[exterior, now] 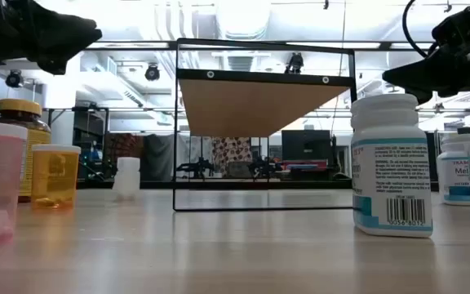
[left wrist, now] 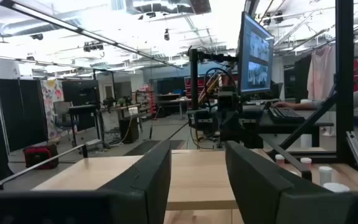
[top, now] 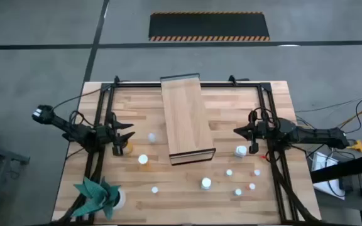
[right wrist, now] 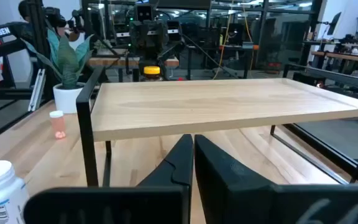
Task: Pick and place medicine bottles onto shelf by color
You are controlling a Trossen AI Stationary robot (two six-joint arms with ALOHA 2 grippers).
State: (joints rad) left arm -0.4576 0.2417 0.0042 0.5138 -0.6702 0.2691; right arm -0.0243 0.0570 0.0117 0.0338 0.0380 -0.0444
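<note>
Left end effector (top: 126,135) hovers open above the amber yellow-capped bottle (top: 127,149); right end effector (top: 239,131) is closed, empty, above a white bottle (top: 241,150); the shelf (top: 186,117) stands mid-counter (top: 168,182)

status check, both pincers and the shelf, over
Left pincer open, empty, left of shelf. Right pincer shut, empty, right of it. Shelf top bare; bottles on the table. Nothing blocking.
</note>
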